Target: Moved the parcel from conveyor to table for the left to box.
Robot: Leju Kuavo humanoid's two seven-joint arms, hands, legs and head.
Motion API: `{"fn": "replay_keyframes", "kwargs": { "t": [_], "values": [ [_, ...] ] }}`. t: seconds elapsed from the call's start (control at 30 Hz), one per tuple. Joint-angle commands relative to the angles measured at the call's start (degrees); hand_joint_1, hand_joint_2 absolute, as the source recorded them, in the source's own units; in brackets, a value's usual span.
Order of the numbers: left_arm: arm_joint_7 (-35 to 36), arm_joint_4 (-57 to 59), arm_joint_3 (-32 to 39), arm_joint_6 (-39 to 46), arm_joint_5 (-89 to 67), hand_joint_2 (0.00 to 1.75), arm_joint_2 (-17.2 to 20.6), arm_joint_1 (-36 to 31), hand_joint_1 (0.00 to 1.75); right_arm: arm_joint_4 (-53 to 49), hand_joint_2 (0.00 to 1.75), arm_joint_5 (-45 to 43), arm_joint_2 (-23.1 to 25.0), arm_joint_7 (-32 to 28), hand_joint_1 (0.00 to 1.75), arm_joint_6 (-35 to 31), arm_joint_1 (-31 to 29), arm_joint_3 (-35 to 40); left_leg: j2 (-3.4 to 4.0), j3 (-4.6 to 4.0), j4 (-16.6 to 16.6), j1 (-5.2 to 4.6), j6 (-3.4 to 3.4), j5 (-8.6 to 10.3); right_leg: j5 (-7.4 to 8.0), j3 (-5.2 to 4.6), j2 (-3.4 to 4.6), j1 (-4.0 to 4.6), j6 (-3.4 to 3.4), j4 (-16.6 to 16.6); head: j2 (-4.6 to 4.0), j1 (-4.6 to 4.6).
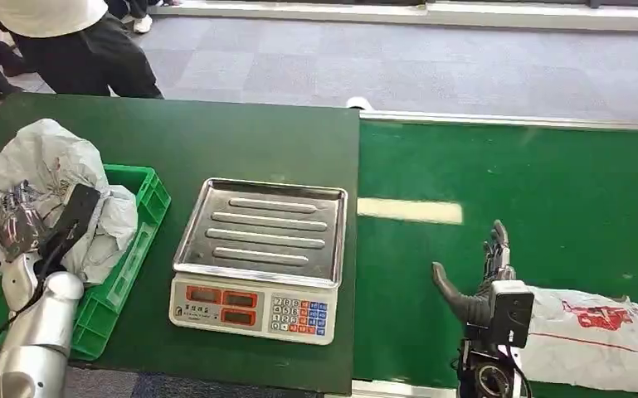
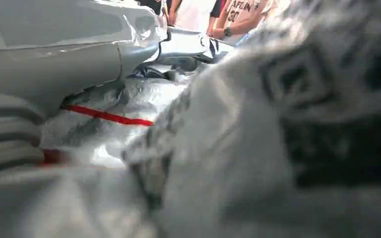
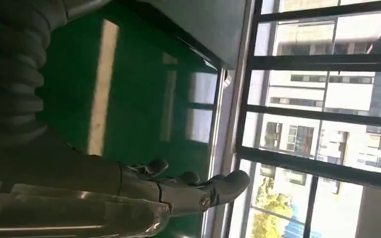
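A white plastic parcel (image 1: pixel 593 338) with red printing lies flat on the green conveyor belt (image 1: pixel 547 191), at its near edge on the robot's right, its film wrinkled. It sits just beside the right hand (image 1: pixel 477 282), on the hand's outer side; whether they touch cannot be told. A second crumpled white parcel bag (image 1: pixel 50 178) with dark printed patches rests in the green plastic crate (image 1: pixel 137 240) on the dark green table (image 1: pixel 241 141), spilling over the crate's rim. Up close its glossy film shows a red stripe (image 2: pixel 106 116).
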Motion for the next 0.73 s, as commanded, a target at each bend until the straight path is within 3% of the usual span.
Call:
{"fn": "replay_keyframes", "kwargs": {
  "t": [0.03, 0.2, 0.4, 0.47, 0.73],
  "values": [
    [-8.4, -4.5, -0.9, 9.7, 8.7, 0.0, -2.1, 3.0, 0.0, 0.9, 1.75, -0.7, -0.4, -0.1, 0.0, -0.8, -0.1, 0.2, 0.04, -0.13, 0.0, -0.02, 0.09, 0.03, 0.03, -0.14, -0.01, 0.0, -0.07, 0.0, 0.0, 0.0],
    [-17.8, -11.6, 4.7, 10.7, 11.4, 0.0, -5.6, 4.4, 0.0, 2.5, 1.75, -1.6, -0.7, -0.8, 0.0, -1.5, -0.8, 1.2, 0.17, -0.36, 0.0, 0.02, 0.08, -0.03, 0.03, -0.39, 0.13, 0.04, -0.06, 0.0, 0.0, -0.02],
    [-31.9, -16.0, 18.1, 10.7, 9.8, 0.0, -11.4, 2.7, 0.0, 4.2, 1.75, -2.1, -1.0, -1.4, 0.0, -1.8, -1.8, 2.1, 0.27, -0.59, 0.0, 0.01, 0.12, -0.02, 0.06, -0.67, 0.26, 0.05, -0.1, -0.1, 0.0, 0.0],
    [-39.5, -18.0, 23.2, 10.7, 11.0, 0.0, -13.7, 1.4, 0.0, 4.9, 1.75, -2.2, -1.0, -1.6, 0.0, -1.8, -2.2, 2.3, 0.24, -0.66, 0.0, 0.03, 0.05, -0.04, 0.03, -0.73, 0.27, 0.05, -0.06, 0.0, 0.0, -0.02],
    [-42.2, -20.3, 23.2, 10.7, 14.3, 0.0, -14.4, 1.4, 0.0, 5.5, 1.75, -2.4, -1.2, -1.9, 0.0, -1.8, -2.6, 2.5, 0.31, -0.7, 0.0, 0.02, 0.08, -0.02, 0.05, -0.83, 0.33, 0.06, -0.1, -0.1, 0.0, 0.0]
  ]
}}
